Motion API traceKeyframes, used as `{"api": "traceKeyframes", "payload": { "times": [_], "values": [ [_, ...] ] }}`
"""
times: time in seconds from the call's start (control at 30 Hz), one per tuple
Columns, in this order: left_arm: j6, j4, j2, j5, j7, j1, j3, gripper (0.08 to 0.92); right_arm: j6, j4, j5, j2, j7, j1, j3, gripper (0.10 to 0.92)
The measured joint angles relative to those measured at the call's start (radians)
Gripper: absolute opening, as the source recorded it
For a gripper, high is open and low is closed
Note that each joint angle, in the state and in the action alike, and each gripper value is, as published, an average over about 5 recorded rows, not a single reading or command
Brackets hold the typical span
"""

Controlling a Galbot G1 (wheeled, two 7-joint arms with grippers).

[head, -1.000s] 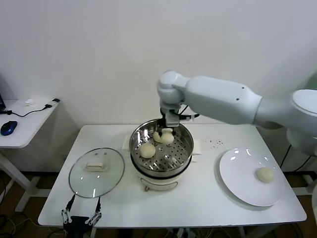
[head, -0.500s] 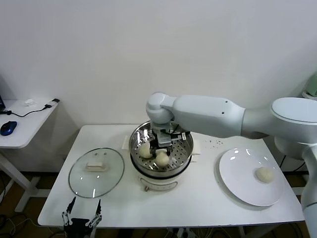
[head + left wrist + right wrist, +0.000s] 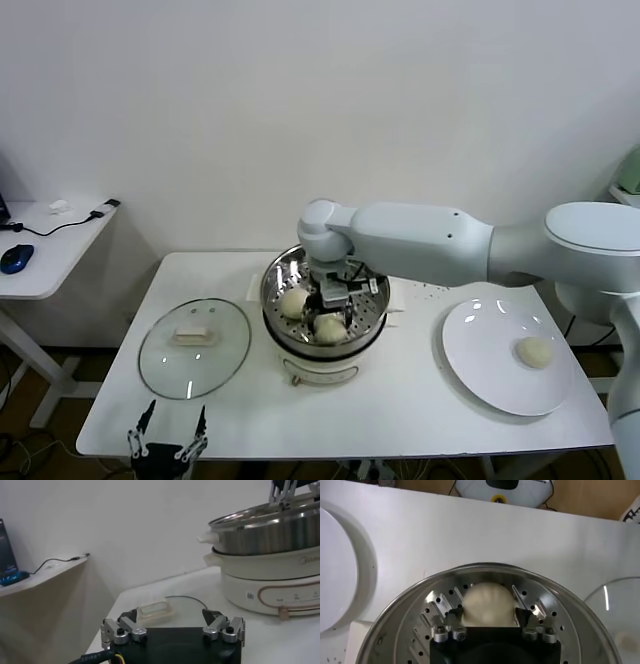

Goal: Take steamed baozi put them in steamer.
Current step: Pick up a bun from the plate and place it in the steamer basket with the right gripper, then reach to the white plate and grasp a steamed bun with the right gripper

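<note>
The steamer stands at the table's middle; it also shows in the left wrist view and the right wrist view. My right gripper reaches down into it, opening around a cream-white baozi that sits low on the perforated floor; the right wrist view shows this baozi between the fingers. Another baozi lies in the basket beside it. One baozi lies on the white plate. My left gripper hangs open and empty at the table's front edge.
A round glass lid with a white handle lies flat left of the steamer, just beyond my left gripper. A side desk with a blue mouse stands far left. The right arm spans the table's back right.
My right gripper has carried the baozi from above the steamer's back rim forward and down into the basket, and it now sits near the front. The left arm has not moved.
</note>
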Motion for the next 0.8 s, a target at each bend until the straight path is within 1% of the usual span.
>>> {"api": "traceKeyframes", "payload": {
  "times": [0.07, 0.23, 0.4, 0.5, 0.6, 0.8],
  "values": [
    [0.0, 0.0, 0.0, 0.0, 0.0, 0.0, 0.0, 0.823, 0.003, -0.003, 0.002, -0.003, 0.0, 0.003, 0.005, 0.818],
    [0.006, -0.004, 0.003, 0.003, 0.002, -0.002, 0.001, 0.823, 0.003, -0.022, 0.017, -0.017, 0.003, 0.02, 0.021, 0.822],
    [0.013, -0.013, 0.008, 0.006, 0.002, -0.002, 0.0, 0.823, -0.042, -0.048, 0.073, -0.057, 0.047, 0.066, 0.014, 0.823],
    [0.015, -0.016, 0.009, 0.007, 0.002, -0.003, 0.003, 0.823, -0.118, -0.059, 0.132, -0.101, 0.104, 0.113, -0.015, 0.823],
    [0.016, -0.019, 0.007, 0.009, 0.002, -0.007, 0.007, 0.823, -0.226, -0.067, 0.203, -0.157, 0.147, 0.155, -0.047, 0.823],
    [0.018, -0.026, 0.003, 0.017, 0.002, -0.007, 0.018, 0.823, -0.466, -0.063, 0.345, -0.303, 0.171, 0.196, -0.092, 0.823]
  ]
}}
